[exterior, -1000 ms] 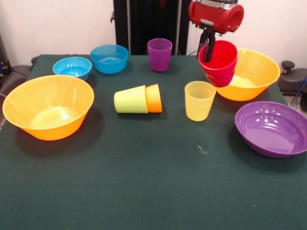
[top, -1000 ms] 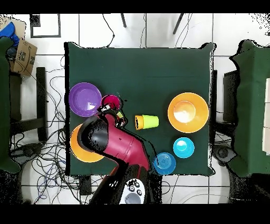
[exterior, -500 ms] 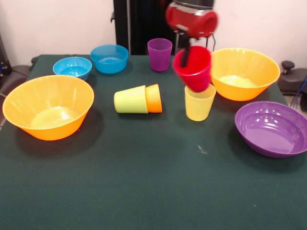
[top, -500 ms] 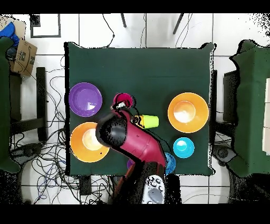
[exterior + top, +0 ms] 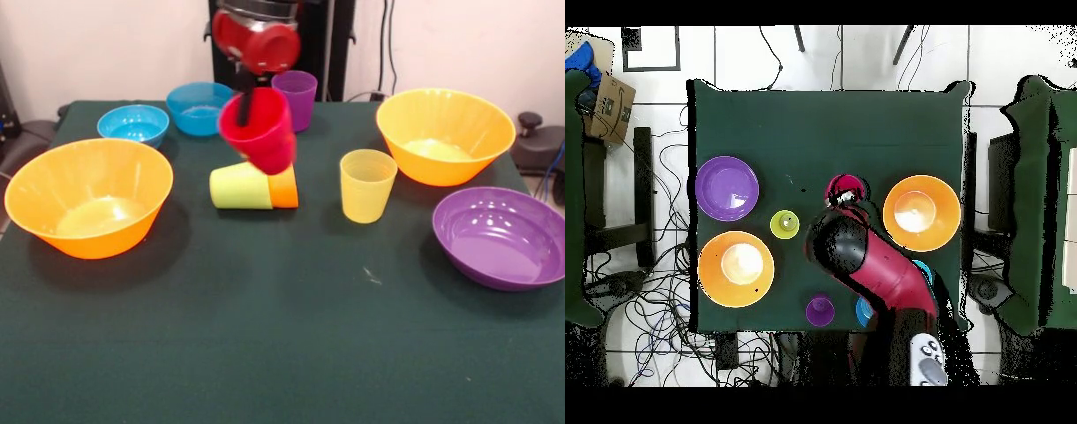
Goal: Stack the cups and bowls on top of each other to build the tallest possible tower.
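1. Dark green cloth is covering the table (image 5: 282, 353), and its near part is lying bare in the front view.
2. Nearest on the right, the wide purple bowl (image 5: 500, 237) is sitting upright on the cloth, close to the table's right edge.
3. On the left, one large orange bowl (image 5: 88, 208) is standing upright, well apart from the purple bowl.
4. In the middle, the translucent yellow cup (image 5: 367, 185) is standing upright with its mouth up.
5. Left of it, the lime green cup (image 5: 238, 186) is lying on its side, and the orange cup (image 5: 284, 182) is lying at its right end; the two are touching, and they are looking nested.
6. Just above that pair, the hand (image 5: 244, 104) is gripping the red cup (image 5: 259, 130) by its rim, with one dark finger showing inside the cup; the cup is hanging tilted, clear of the table.
7. Farther right, the second large orange bowl (image 5: 445, 135) is sitting upright behind the yellow cup.
8. At the far side, the cyan bowl (image 5: 133, 124), the deeper blue bowl (image 5: 199, 107) and the purple cup (image 5: 297, 99) are standing in a row, the cup partly behind the held red cup.
9. Apart from the held red cup and the nested pair, every cup and bowl is sitting separately or side by side; nothing is standing on top of anything else.
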Robot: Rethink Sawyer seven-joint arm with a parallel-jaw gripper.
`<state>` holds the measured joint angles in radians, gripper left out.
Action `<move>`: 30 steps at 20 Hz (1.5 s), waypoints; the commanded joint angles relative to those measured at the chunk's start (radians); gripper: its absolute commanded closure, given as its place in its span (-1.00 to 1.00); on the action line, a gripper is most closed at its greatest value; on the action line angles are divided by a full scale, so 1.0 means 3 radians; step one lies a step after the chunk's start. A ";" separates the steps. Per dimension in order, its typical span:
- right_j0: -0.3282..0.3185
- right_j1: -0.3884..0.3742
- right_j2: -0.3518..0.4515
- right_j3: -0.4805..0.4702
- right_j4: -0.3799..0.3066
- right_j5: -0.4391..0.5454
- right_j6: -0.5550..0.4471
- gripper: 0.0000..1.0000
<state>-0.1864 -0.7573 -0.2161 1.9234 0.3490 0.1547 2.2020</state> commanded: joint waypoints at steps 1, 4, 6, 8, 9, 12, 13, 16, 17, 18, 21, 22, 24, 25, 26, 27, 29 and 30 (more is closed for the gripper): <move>-0.0339 0.0269 0.0558 -0.0293 -0.0475 -0.0038 -0.0247 1.00; -0.0382 0.0318 0.0578 -0.0360 -0.0570 -0.0057 -0.0158 1.00; -0.0335 0.0380 0.0516 -0.0416 -0.0580 -0.0102 -0.0051 1.00; -0.0275 0.0473 0.0423 -0.0521 -0.0578 -0.0132 0.0030 1.00; -0.0276 0.0531 0.0414 -0.0574 -0.0585 -0.0162 0.0044 1.00; -0.0496 0.0622 0.0682 -0.0626 -0.0630 -0.0167 -0.0023 1.00; -0.0579 0.0652 0.0788 -0.0626 -0.0640 -0.0175 -0.0042 1.00; -0.0678 0.0728 0.0923 -0.0668 -0.0677 -0.0204 -0.0043 1.00; -0.0688 0.0739 0.0940 -0.0681 -0.0689 -0.0200 -0.0039 1.00; -0.0678 0.0760 0.0929 -0.0707 -0.0702 -0.0213 -0.0021 1.00; -0.0683 0.0844 0.0957 -0.0756 -0.0730 -0.0262 0.0027 1.00; -0.0740 0.0862 0.1041 -0.0744 -0.0734 -0.0227 0.0018 1.00; -0.0796 0.0909 0.1123 -0.0744 -0.0765 -0.0238 0.0011 1.00; -0.0811 0.0931 0.1144 -0.0755 -0.0782 -0.0249 0.0008 1.00; -0.0816 0.0958 0.1148 -0.0779 -0.0805 -0.0266 0.0005 1.00; -0.0816 0.0977 0.1142 -0.0801 -0.0829 -0.0286 0.0005 1.00; -0.0806 0.1016 0.1111 -0.0845 -0.0873 -0.0325 0.0009 1.00; -0.0792 0.1040 0.1095 -0.0861 -0.0898 -0.0358 0.0020 1.00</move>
<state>-0.4276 -0.5045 -0.0059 1.7420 0.1622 0.1149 2.2020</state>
